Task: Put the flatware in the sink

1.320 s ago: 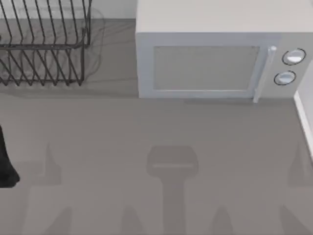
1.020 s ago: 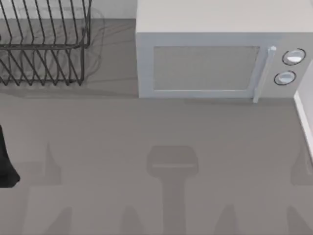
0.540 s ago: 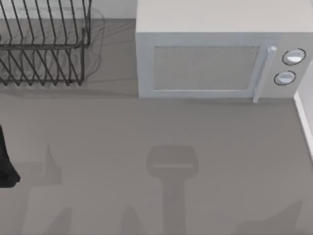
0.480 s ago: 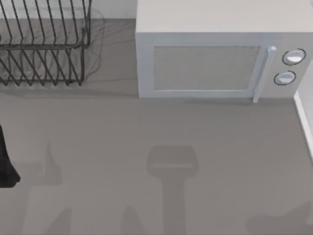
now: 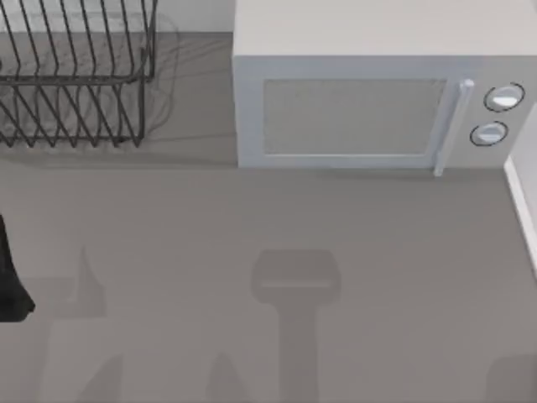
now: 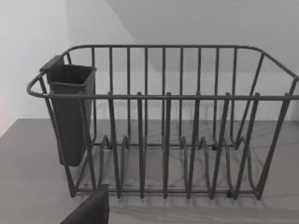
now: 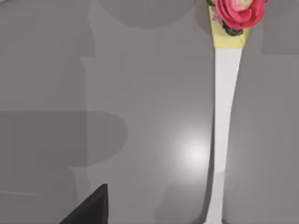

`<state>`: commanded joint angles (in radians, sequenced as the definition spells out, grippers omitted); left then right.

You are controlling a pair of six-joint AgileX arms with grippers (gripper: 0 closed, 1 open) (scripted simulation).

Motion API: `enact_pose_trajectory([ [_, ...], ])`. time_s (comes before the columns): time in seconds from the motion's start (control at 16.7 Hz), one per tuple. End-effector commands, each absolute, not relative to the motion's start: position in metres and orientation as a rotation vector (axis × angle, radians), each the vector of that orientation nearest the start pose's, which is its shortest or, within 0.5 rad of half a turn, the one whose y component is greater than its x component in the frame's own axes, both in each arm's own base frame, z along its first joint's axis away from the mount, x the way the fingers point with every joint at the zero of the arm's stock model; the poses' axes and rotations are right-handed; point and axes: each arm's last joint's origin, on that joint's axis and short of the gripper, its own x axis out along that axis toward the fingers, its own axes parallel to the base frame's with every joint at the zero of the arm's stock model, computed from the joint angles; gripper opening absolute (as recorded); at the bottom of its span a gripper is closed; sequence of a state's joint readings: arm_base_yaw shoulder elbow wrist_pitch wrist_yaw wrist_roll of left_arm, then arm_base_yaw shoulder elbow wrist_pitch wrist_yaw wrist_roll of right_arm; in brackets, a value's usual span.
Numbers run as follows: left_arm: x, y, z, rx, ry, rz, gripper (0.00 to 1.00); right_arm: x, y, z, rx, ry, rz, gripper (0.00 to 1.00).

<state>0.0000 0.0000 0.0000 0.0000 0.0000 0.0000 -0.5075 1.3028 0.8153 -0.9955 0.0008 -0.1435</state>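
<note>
The flatware (image 7: 224,116) lies flat on the grey counter in the right wrist view: a long white handle with a yellow collar and a pink flower ornament (image 7: 239,11) at one end. One dark finger (image 7: 91,207) of my right gripper pokes into that view, off to the side of the handle and not touching it. A dark part of my left arm (image 5: 10,285) sits at the left edge of the top view. One finger (image 6: 91,210) of my left gripper shows in front of the dish rack. The sink is out of view.
A black wire dish rack (image 5: 75,80) stands at the back left, with a dark utensil cup (image 6: 70,112) hung on one end. A grey microwave (image 5: 361,109) with its door shut fills the back right. A white edge (image 5: 522,210) borders the counter's right side.
In the top view the shadows at the lower right have slid down toward the bottom right corner and shrunk. The left arm, rack and microwave have not moved.
</note>
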Motion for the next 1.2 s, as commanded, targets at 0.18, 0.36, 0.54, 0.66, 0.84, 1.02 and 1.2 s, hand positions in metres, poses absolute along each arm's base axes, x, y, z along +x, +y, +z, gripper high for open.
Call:
enact_pose_trajectory([
  [0.18,0.106,-0.001,0.16,0.0,0.0,0.0,1.0,0.189,-0.112,0.193,0.303,1.539,-0.308,1.0],
  [0.36,0.106,-0.001,0.16,0.0,0.0,0.0,1.0,0.189,-0.112,0.193,0.306,1.543,-0.308,1.0],
  [0.54,0.106,-0.001,0.16,0.0,0.0,0.0,1.0,0.189,-0.111,0.192,0.302,1.542,-0.306,1.0],
  [0.66,0.106,-0.001,0.16,0.0,0.0,0.0,1.0,0.19,-0.112,0.184,0.305,1.545,-0.306,1.0],
  [0.84,0.106,-0.001,0.16,0.0,0.0,0.0,1.0,0.194,-0.115,0.157,0.306,1.544,-0.308,1.0],
  [1.02,0.106,-0.001,0.16,0.0,0.0,0.0,1.0,0.194,-0.115,0.124,0.305,1.54,-0.308,1.0],
  [1.2,0.106,-0.001,0.16,0.0,0.0,0.0,1.0,0.191,-0.114,0.099,0.305,1.541,-0.308,1.0],
])
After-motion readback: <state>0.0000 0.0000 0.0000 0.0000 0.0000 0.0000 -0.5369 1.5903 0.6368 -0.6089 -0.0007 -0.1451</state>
